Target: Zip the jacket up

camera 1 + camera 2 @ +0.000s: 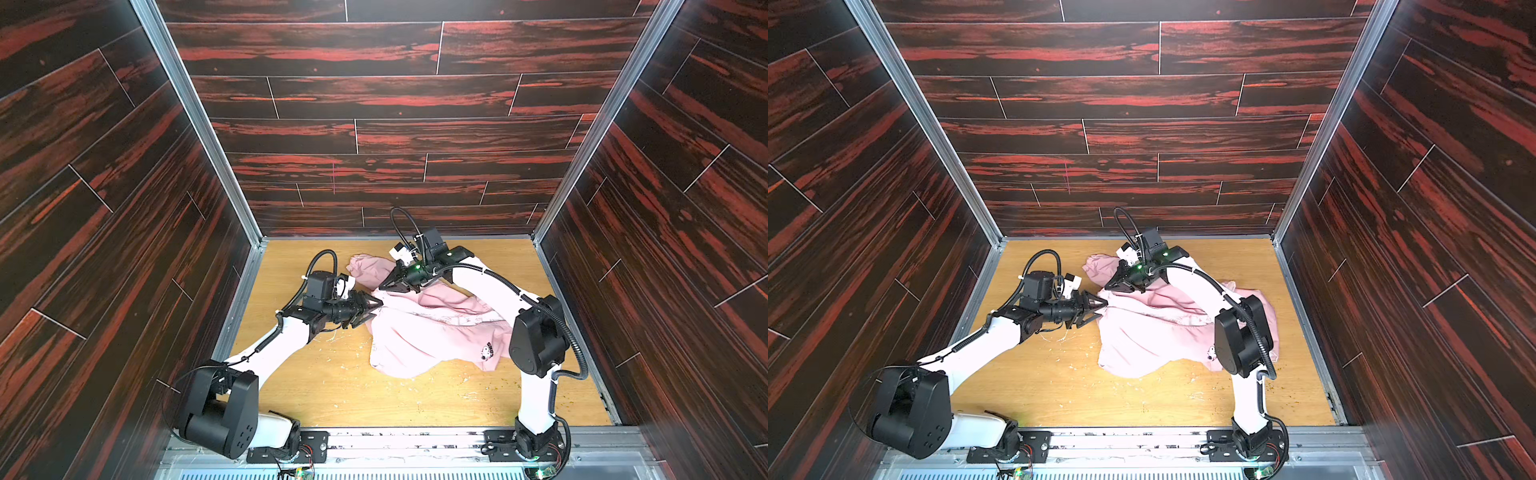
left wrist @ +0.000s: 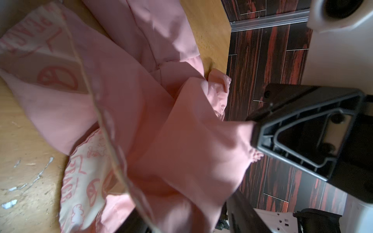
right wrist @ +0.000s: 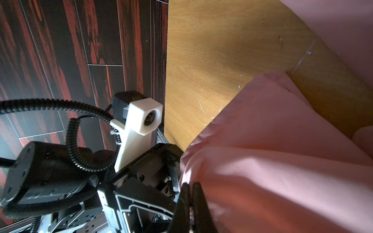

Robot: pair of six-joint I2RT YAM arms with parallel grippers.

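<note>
- Lying crumpled on the desk (image 1: 332,399), the jacket (image 1: 432,332) spreads from the centre toward 3 o'clock in both top views. One sleeve (image 1: 368,266) is thrown out to 11 o'clock, and the logo (image 1: 485,352) sits at the jacket's 4 o'clock corner.
- Judging by its folds, it is light, thin and limp. It should sag, bunch and slide on the smooth wood, and a pull will carry only where the cloth is taut.
- The left wrist view shows the front turned back and the printed lining (image 2: 84,177) bared. A pale edge line (image 2: 96,105) runs along it, probably the zipper tape; I cannot find the slider.
- The best hold, I judge, is the hem right beside the zipper's foot for one arm and the pull tab for the other. A pinch on loose cloth would only drag the heap.
- The right fingers (image 1: 395,283), at the jacket's 11 o'clock, are pressed together on a fold and hold it up in a peak.
- The left fingers (image 1: 368,301), at its 9 o'clock edge, stand apart with cloth between them, not closed on it.
- The right arm's elbow (image 1: 540,336) hangs over the jacket's 3 o'clock part and hides it.
- White scuffs (image 1: 332,338) mark the desk at the jacket's 8 o'clock. Dark panelled walls (image 1: 374,137) close in at 9, 12 and 3 o'clock, so there is little room to spread the sleeves.
</note>
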